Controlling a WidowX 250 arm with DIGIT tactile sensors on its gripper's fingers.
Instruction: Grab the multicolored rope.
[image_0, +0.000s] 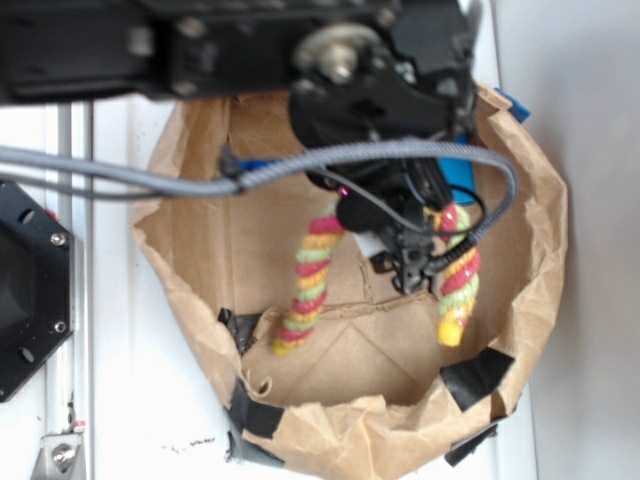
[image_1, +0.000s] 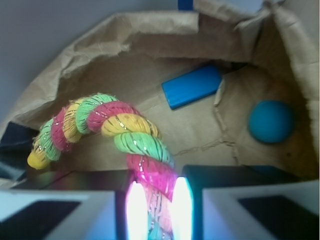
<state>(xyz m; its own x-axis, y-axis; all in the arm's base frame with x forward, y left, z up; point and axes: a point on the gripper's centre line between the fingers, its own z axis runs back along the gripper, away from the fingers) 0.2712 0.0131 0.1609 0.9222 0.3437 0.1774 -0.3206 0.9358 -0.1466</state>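
The multicolored rope (image_1: 100, 117), twisted from red, yellow and light-green strands, is clamped at its middle between my gripper's (image_1: 159, 210) two glowing fingers. From there it curves up and away to the left, ending in a yellow tip. In the exterior view the rope (image_0: 310, 275) hangs in an arch inside the brown paper bag. One end droops on the left, the other on the right, and its middle is hidden behind the gripper (image_0: 385, 215). Both ends reach down close to the bag's floor.
The crumpled paper bag (image_0: 330, 425), its rim patched with black tape, surrounds the gripper. On its floor lie a blue block (image_1: 192, 86) and a teal ball (image_1: 271, 121). A grey braided cable (image_0: 300, 165) loops across the bag's opening. White table lies around the bag.
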